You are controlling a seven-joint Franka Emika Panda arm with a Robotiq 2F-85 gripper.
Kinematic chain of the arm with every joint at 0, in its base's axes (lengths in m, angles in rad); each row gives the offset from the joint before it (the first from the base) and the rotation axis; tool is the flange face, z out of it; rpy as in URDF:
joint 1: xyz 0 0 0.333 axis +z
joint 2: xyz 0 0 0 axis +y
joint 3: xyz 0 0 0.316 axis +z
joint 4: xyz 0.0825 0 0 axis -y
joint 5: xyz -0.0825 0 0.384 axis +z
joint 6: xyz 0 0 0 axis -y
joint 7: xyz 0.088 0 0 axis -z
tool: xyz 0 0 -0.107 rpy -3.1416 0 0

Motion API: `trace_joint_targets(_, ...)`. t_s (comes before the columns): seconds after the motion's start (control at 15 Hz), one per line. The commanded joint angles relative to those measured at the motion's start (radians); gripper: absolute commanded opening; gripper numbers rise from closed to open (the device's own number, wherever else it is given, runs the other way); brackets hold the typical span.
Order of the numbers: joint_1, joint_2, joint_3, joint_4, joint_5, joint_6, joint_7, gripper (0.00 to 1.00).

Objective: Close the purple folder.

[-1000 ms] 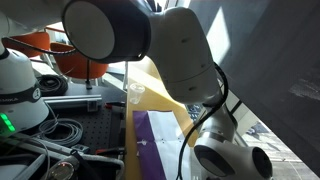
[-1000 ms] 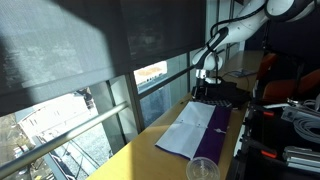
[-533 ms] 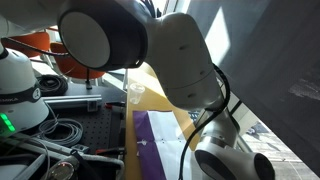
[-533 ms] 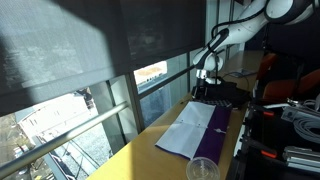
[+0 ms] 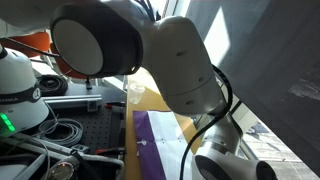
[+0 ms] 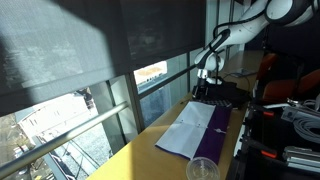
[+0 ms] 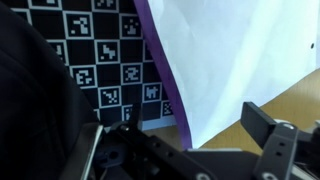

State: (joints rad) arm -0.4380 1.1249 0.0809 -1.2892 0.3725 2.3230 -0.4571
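The open purple folder (image 6: 216, 138) looks thin, light and floppy, best lifted at its free cover edge by the wide-spread gripper (image 7: 172, 125)

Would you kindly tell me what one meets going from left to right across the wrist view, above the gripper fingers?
Black-and-white marker board → edge of the purple folder → white paper sheet → yellow wooden ledge.
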Motion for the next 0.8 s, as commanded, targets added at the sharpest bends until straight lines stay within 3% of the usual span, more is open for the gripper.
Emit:
trace_joint_targets(0.0, -0.020, 0.031, 0.039, 0.030, -0.006, -0.012, -0.008, 1.00)
trace_joint_targets(0.2, -0.020, 0.041, 0.053, 0.039, -0.004, -0.018, -0.010, 1.00)
trace_joint_targets(0.27, -0.019, 0.044, 0.057, 0.043, -0.002, -0.017, -0.007, 0.79)
trace_joint_targets(0.73, -0.015, 0.057, 0.071, 0.065, -0.002, -0.022, -0.002, 0.27)
